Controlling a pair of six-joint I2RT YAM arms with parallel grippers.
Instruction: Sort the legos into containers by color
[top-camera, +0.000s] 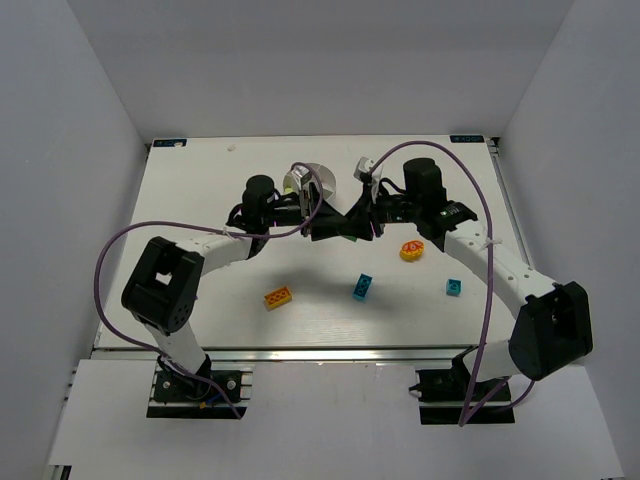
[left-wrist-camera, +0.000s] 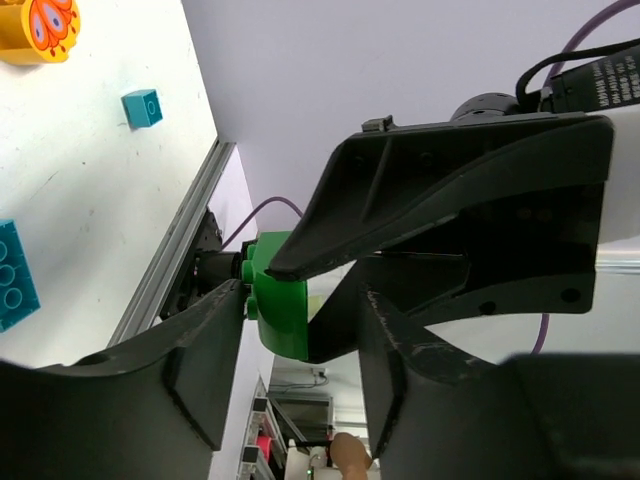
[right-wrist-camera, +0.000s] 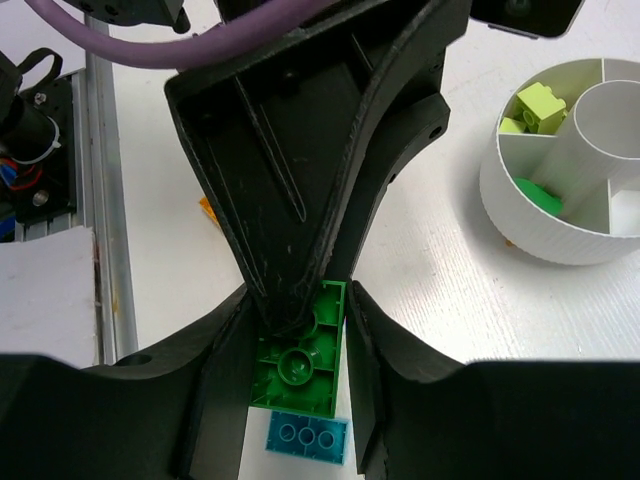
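One green studded plastic brick (right-wrist-camera: 300, 365) is held above the white bench (top-camera: 200, 200), near the round white divided bowl (right-wrist-camera: 560, 200), its hollow underside with a round tube facing the right wrist camera. Its long axis runs along the fingers of the right tool (right-wrist-camera: 298, 335), which pinch its long sides. Jaws of the left tool (left-wrist-camera: 290, 312) flank the same brick; cannot tell whether they are pressing.

The left claw (left-wrist-camera: 305, 325) straddles a green brick (left-wrist-camera: 272, 318). One finger touches the brick's left side; whether the other presses it cannot be told. The right claw (left-wrist-camera: 298, 310) reaches in from the upper right of the left claw, clamped on the same brick. To the left lies the white tabletop (left-wrist-camera: 90, 200), bearing a cyan brick (left-wrist-camera: 14, 275) nearest, a small cyan brick (left-wrist-camera: 142, 107) farther up, and a round orange piece (left-wrist-camera: 35, 28) beyond.
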